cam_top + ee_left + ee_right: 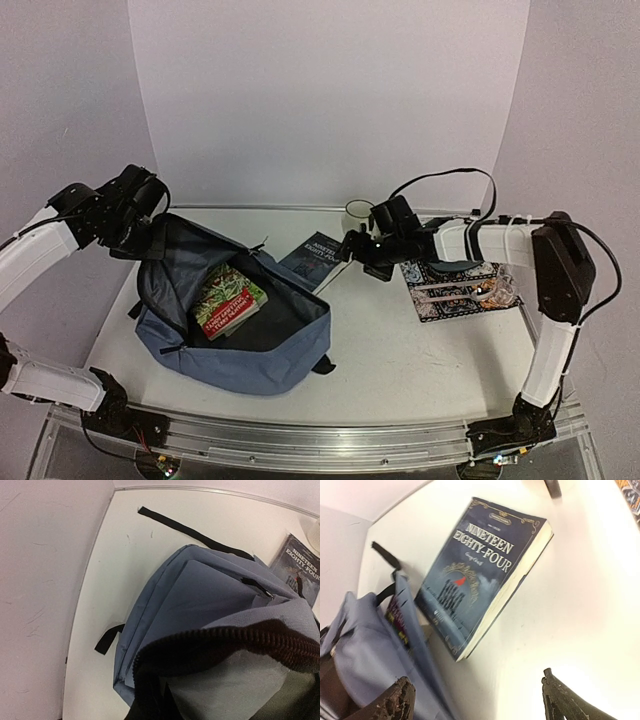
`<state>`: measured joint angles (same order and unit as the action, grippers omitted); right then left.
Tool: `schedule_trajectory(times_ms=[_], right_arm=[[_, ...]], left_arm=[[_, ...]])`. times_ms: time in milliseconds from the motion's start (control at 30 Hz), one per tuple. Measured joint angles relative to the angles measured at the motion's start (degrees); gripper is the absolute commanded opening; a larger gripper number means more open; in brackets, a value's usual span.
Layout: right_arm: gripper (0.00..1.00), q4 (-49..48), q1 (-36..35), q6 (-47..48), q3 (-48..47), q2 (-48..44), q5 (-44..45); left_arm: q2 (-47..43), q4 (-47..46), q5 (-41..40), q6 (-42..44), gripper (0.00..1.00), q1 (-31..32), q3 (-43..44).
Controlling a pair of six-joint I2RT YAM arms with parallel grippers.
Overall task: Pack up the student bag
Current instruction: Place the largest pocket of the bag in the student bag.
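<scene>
On the dark paperback (480,575) we read "NINETEEN EIGHTY-FOUR" in pale capitals and "1984" lower on the cover. It lies flat on the counter (400,360), just beside the far right edge of the student bag (240,345). The bag sits left of centre, its mouth wide open, with a green-and-red book (228,298) inside whose title is too small for us to read. The left pincer (140,232) is clamped together on the bag's far-left zipper rim, holding it up. The right pincer (476,692) hangs over the paperback with its fingers apart and nothing between them. Bare counter stretches between the bag and a patterned cloth (455,295) at the right.
</scene>
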<state>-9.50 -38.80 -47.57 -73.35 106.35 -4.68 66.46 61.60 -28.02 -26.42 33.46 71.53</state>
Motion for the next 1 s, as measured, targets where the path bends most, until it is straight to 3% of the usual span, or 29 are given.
schedule_trajectory(times_ms=[200, 500, 600, 733, 900, 1000], right_arm=[[0.85, -2.87, -0.12, -3.91, -4.99, 10.06, 0.07], [0.75, -5.67, -0.12, -8.3, -12.43, 20.33, -0.45], [0.66, -6.53, -0.12, -9.46, -13.88, 22.31, -0.42], [0.47, -7.43, -0.12, -10.59, -14.79, 23.62, -0.04], [0.23, -8.29, -0.09, -11.13, -13.68, 23.96, 0.43], [0.14, -10.97, -0.05, -11.65, -11.29, 23.59, 0.23]], left_arm=[[0.0, 0.5, -1.71, 1.11, 0.1, -0.67, 0.0], [-0.2, -0.77, -0.11, 1.91, 0.37, -0.79, 0.0], [-0.17, -1.19, -0.04, 1.82, 0.51, -0.83, 0.02], [0.3, -1.08, -0.24, 2.04, 0.78, -0.91, 0.88], [1.31, -1.16, -1.05, 2.62, 0.97, -0.93, 4.68], [1.89, -1.05, -1.82, 2.75, 0.99, -0.93, 7.16]])
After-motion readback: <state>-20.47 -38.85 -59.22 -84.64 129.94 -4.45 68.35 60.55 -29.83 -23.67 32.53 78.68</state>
